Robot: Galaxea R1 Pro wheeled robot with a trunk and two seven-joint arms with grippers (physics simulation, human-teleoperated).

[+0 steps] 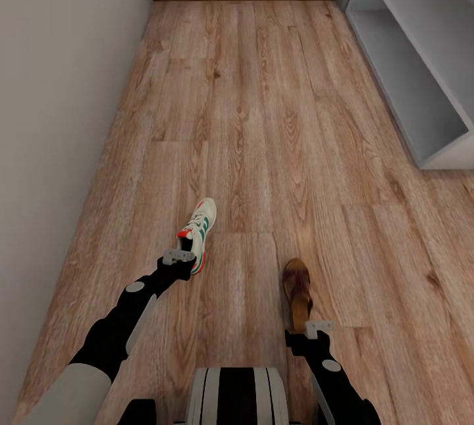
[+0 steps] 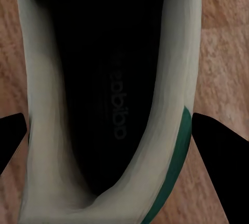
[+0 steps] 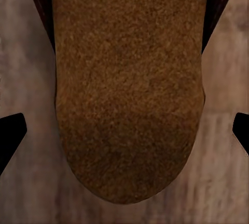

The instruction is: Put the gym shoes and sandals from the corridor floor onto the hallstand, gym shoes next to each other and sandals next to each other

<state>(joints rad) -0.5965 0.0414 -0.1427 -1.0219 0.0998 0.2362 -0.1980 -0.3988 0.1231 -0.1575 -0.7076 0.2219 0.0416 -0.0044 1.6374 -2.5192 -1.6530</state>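
Gym shoe, white lace-up with green stripes and red-orange heel (image 1: 199, 233), lies on the light brown wood-plank floor (image 1: 276, 116); your left claw (image 1: 178, 258) straddles its heel, fingers (image 2: 218, 146) closed on its sides, gripping it. Brown sandal with tan footbed (image 1: 297, 295) sits under your released right claw (image 1: 318, 329). Both line up for paired pickups. Pale grey hallstand (image 1: 421, 63) waits ahead on the right.

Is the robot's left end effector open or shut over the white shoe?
Shut. In the left wrist view its dark fingertips press on both sides of the gym shoe, with no floor showing between.
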